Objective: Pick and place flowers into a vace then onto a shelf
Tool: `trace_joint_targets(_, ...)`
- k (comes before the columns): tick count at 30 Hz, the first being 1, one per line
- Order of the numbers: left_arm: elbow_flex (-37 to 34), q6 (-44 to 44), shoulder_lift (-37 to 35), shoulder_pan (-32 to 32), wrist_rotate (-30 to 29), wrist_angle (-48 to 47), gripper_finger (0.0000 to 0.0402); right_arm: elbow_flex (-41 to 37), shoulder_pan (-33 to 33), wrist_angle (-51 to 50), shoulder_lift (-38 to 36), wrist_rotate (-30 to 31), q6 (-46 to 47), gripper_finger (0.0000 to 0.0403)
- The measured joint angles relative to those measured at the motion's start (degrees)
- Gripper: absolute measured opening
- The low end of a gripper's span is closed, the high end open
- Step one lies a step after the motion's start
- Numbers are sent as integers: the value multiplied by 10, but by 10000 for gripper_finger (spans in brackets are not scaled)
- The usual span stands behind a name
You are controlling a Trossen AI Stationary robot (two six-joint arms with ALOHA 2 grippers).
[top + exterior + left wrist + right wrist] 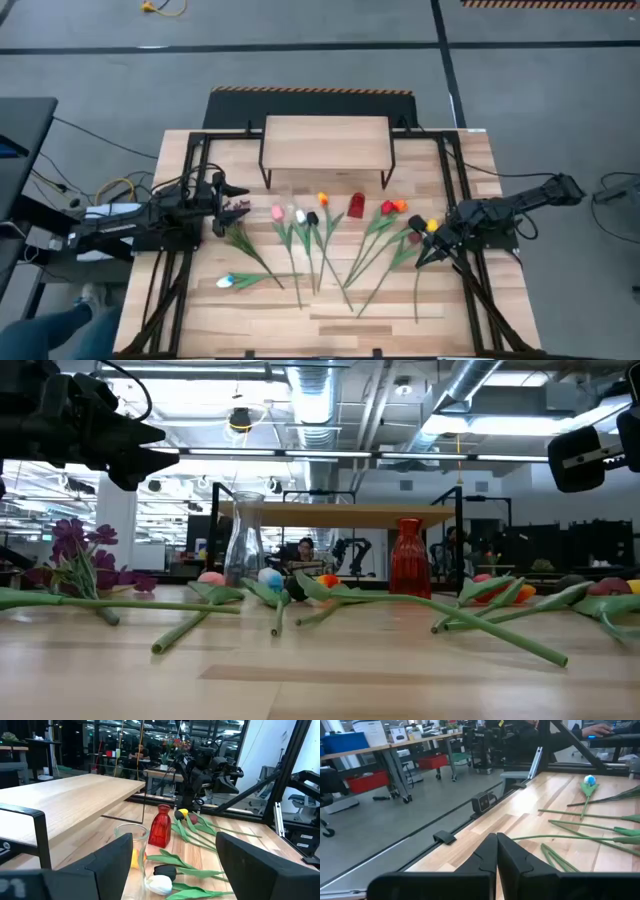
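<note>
From above, the tulips (330, 235) lie loose on the surface (330, 310) before the shelf (325, 143), with the left end effector (238, 204) wide open and empty near the purple sprig (232, 214) and the right end effector (418, 260) closed on nothing beside the right stems. In the low view, the glass vase (243, 540) and red vase (408, 557) stand among crossing stems, so a lifted flower might drag its neighbour. The left wrist view shows the glass vase just ahead, which a reach might tip; no writing is readable anywhere.

Left arm reaches in from the left edge of the tabletop, forearm level, left tool (238, 205) raised above the surface, fingers (107, 865) spread wide, nothing between them. Right arm comes in from the right edge, elbow bent, right tool (421, 255) held nearly level above the surface, fingers (506, 854) pressed together, empty.
</note>
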Motion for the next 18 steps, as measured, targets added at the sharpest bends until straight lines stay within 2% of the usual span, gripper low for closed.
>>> trace_joint_targets(18,0,0,0,0,0,0,276,0,0,0,0,0,0,0)
